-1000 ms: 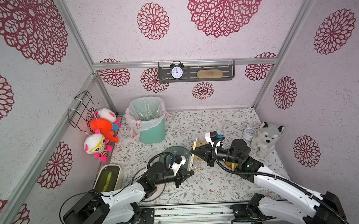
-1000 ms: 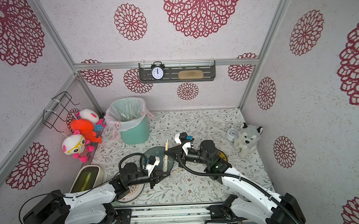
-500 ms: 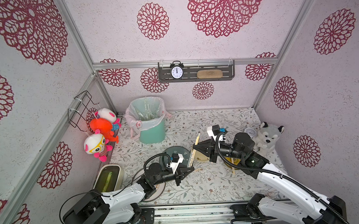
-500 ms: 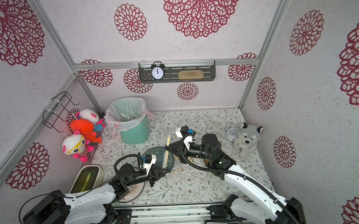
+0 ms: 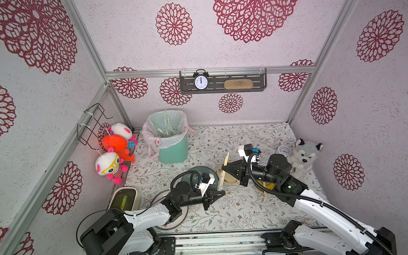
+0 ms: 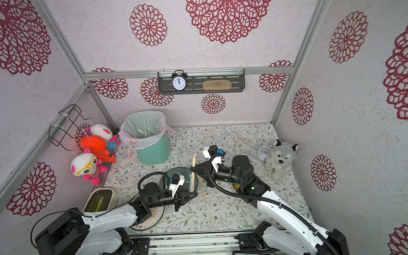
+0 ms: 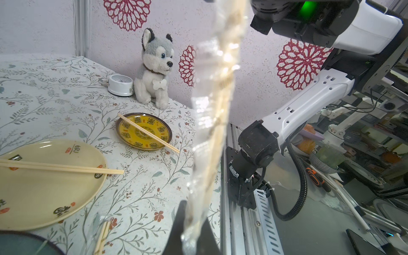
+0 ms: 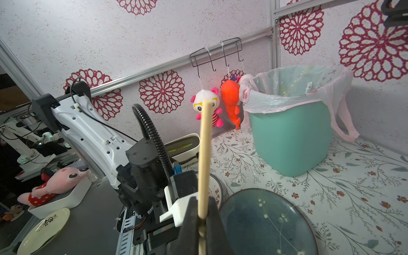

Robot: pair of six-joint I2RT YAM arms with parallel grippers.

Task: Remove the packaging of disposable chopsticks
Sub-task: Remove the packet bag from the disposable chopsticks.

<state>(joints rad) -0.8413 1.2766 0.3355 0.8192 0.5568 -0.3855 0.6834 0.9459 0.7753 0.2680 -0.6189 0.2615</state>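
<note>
Right end effector (image 5: 224, 170) had risen a little, drawing the disposable chopsticks (image 5: 226, 158) out of the packaging (image 7: 212, 123) above the tabletop (image 5: 236, 208). Both were clamped: right on the wood, left end effector (image 5: 222, 193) on the sleeve's tail. Film looked slick and flimsy, sticks light and stiff, so pinch the sleeve's end only.

In both top views you have a mint-green bin (image 5: 173, 153) left of centre, three plush toys (image 5: 116, 145) hanging at the left, a husky plush (image 5: 304, 160) at the right, and an alarm clock (image 5: 201, 82) on the shelf (image 5: 258, 81) above centre.
</note>
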